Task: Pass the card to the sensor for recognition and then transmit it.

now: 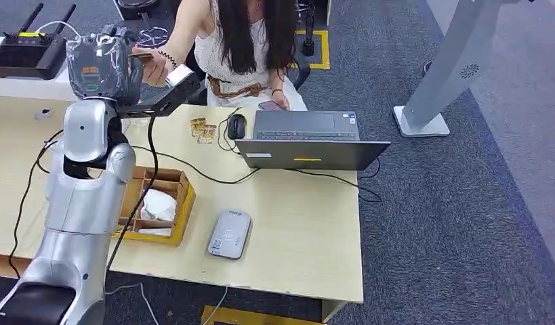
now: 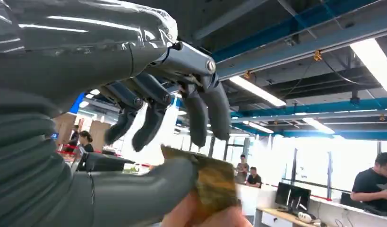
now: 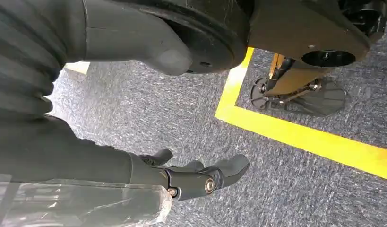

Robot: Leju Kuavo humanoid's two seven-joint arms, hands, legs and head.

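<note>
One card [image 2: 212, 182] up at handover height | left hand [image 2: 149, 142] open, thumb beside it, person's hand [image 1: 154, 68] holds it | reader [image 1: 230, 233] sits on desk [image 1: 308, 223] below | right hand [image 3: 191, 177] hangs loose, fingers apart, empty

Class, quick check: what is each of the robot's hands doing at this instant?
Left hand: open, with its thumb beside the card; a person's fingers hold the card.
Right hand: holds nothing, fingers apart, over the floor.

A pale wooden table [image 1: 308, 237] is carrying a grey laptop [image 1: 308, 139], a grey card reader [image 1: 230, 233] and a yellow-brown box [image 1: 176, 203] holding white wrapping. A brownish-gold card [image 2: 212, 182] is showing beside the grey left hand [image 2: 149, 142]. Under the dark grey right hand [image 3: 182, 177], speckled grey carpet [image 3: 134, 113] is bearing a yellow stripe [image 3: 305, 137].
</note>
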